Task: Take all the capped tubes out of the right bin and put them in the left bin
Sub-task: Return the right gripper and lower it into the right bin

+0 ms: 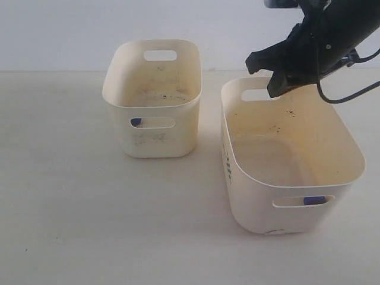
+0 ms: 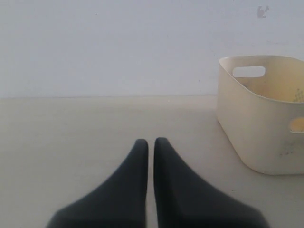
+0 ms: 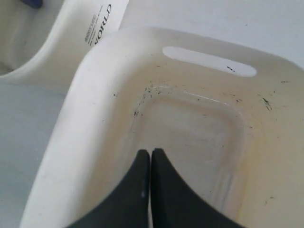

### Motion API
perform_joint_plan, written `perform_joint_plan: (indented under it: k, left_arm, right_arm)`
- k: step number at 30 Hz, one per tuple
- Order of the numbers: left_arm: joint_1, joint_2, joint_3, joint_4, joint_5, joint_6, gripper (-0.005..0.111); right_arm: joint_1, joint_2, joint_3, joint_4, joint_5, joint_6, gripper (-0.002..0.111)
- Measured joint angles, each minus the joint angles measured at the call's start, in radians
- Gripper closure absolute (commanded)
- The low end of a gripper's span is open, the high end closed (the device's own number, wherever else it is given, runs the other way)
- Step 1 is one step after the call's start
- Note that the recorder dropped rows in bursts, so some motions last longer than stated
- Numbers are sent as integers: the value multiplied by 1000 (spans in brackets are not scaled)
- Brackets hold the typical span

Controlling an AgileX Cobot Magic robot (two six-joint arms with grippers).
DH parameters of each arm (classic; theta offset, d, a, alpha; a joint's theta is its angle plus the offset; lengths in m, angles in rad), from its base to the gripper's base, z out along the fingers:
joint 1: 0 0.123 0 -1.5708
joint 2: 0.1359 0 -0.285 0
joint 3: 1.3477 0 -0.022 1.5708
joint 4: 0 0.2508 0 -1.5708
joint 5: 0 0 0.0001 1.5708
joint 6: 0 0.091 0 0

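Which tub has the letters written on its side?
The bigger, wider right bin: dark letters run down its side. The smaller left bin shows dark speckled smudges.

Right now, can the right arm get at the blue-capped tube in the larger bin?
Probably yes. The right fingers hang above the larger bin's far rim, and its top is open. The tube's blue cap shows through the near handle slot, at the other end. The fingers are shut and must open first.

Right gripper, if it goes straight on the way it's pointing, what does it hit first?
Probably the bare floor of the right bin: the right gripper, shut, points down into it with nothing showing in between, though depth is unclear.
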Motion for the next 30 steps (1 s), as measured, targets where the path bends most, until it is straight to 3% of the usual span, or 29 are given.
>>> perform_joint_plan:
  k: [30]
  left_arm:
    - [0, 0, 0, 0, 0, 0, 103]
  right_arm:
    - [11, 85, 2, -34, 98, -13, 108]
